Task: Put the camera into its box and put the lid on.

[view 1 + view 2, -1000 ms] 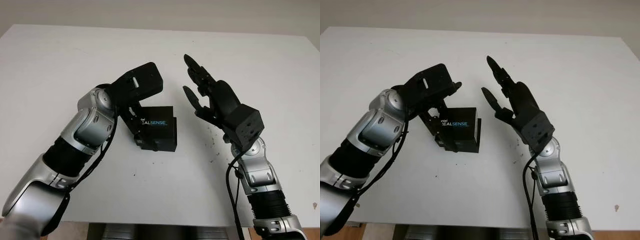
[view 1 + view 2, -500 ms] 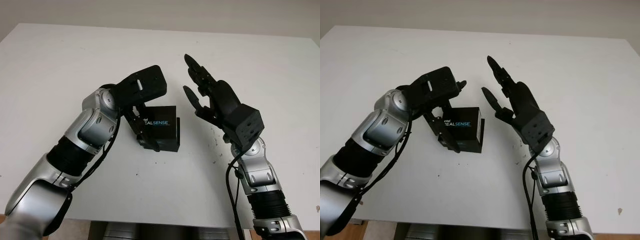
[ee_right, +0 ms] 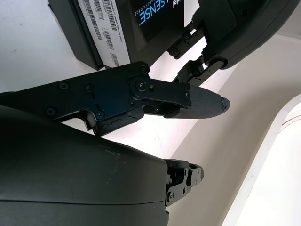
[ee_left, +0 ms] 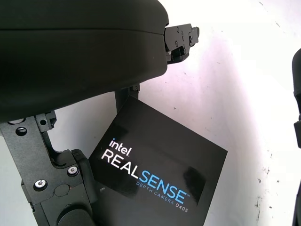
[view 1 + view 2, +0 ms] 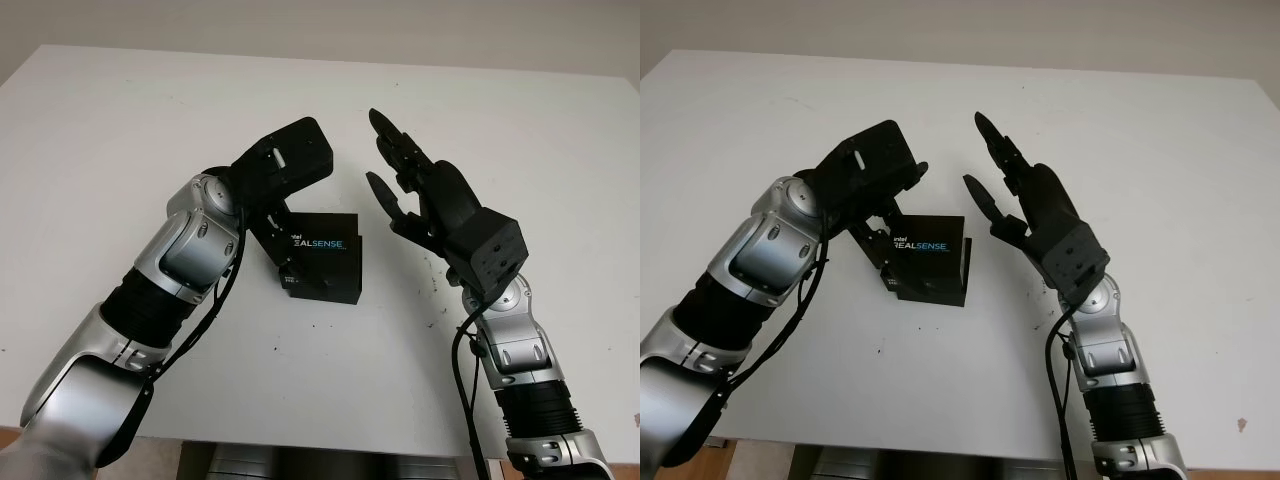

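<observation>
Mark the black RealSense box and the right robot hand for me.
Black rectangular RealSense box (image 5: 325, 262): left eye view, printed lid top.
Right robot hand (image 5: 405, 190): left eye view, between its fingertips, open, raised beside the box.

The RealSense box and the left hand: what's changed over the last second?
The box has stayed in place on the table, beside the left hand, whose fingers sit against its left edge. The hand's shell has tipped up slightly. The lid is still on. The right hand stays raised and open beside the box, unmoved.
</observation>
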